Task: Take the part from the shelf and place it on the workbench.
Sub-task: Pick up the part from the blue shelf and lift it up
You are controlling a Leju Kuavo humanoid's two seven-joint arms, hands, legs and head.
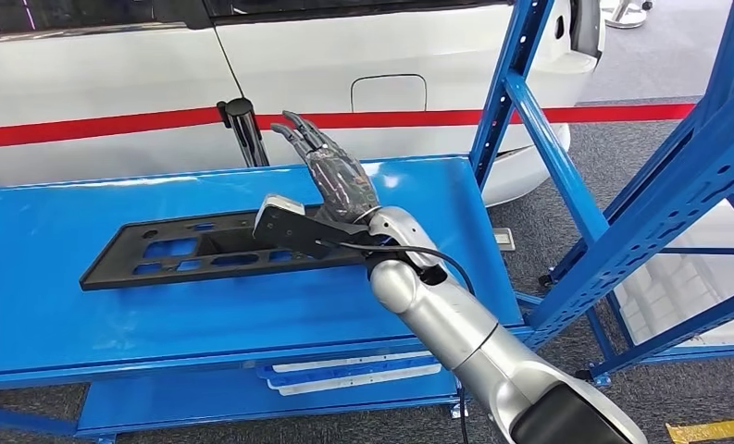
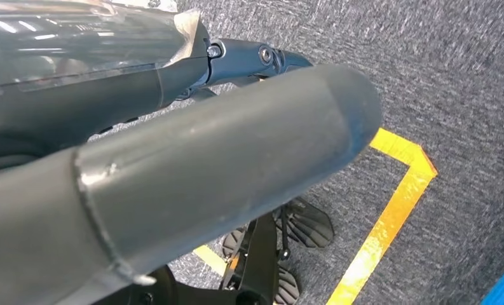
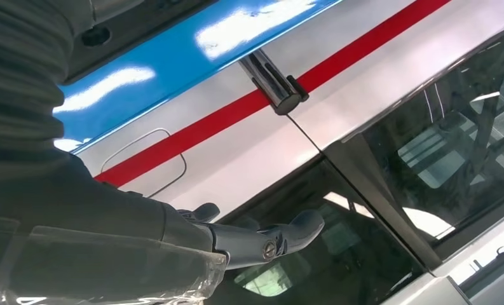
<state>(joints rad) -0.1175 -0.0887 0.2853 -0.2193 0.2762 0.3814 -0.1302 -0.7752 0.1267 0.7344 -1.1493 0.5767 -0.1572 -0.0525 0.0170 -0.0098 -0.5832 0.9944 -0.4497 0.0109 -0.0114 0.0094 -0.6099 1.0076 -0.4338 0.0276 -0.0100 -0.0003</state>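
The long flat black plastic panel with rectangular cut-outs (image 1: 205, 250) lies flat on the glossy blue metal workbench top (image 1: 48, 287), lengthwise along it and near its middle, so the placing looks as good as done and the step in hand is, by my judgement, the release and withdrawal. The right hand (image 1: 330, 166) stands above the panel's right end with its fingers spread and pointing up and away, holding nothing; the wrist sits just over that end, and whether it touches the panel I cannot tell. To finish well, the arm should lift straight up before pulling back, so the wrist and its black cable (image 1: 418, 254) do not drag the panel's end across the workbench top. The head view best gives the panel's resting place; the right wrist view looks past the dark fingers (image 3: 268, 235) to the white car body with a red stripe (image 3: 249, 146) beyond the workbench top. The left wrist view shows the left hand (image 2: 192, 70) hanging above grey carpet (image 2: 452, 76) with yellow floor tape (image 2: 389, 210), well away from the workbench top; its fingers appear straight, but I cannot tell its state.
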